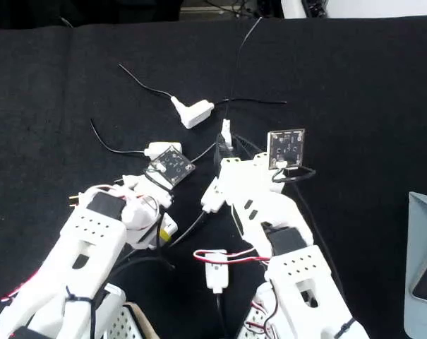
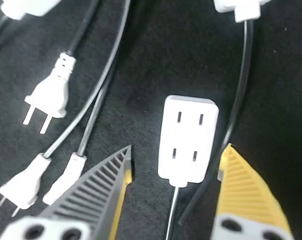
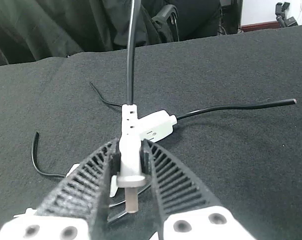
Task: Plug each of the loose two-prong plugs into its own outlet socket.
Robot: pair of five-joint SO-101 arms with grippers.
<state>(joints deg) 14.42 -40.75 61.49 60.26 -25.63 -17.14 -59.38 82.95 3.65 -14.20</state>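
Note:
My left gripper (image 2: pixel 178 149) is open, one grey finger (image 2: pixel 98 192) and one yellow finger (image 2: pixel 240 190) on either side of a white outlet socket (image 2: pixel 188 137) that lies flat on the black cloth, slots up. A loose two-prong plug (image 2: pixel 48 97) lies beside it, with two more plugs (image 2: pixel 21 185) nearer the grey finger. My right gripper (image 3: pixel 130 144) is shut on a white plug (image 3: pixel 130 162) whose prongs point back at the wrist camera. Beyond it lies a second outlet socket (image 3: pixel 153 126). In the high view that socket (image 1: pixel 192 111) lies past the right gripper (image 1: pixel 226 141).
Black cables run across the cloth (image 1: pixel 354 85). A white outlet socket on a black cable lies between the two arms. A grey bin (image 1: pixel 421 268) stands at the right edge. The far half of the table has free room.

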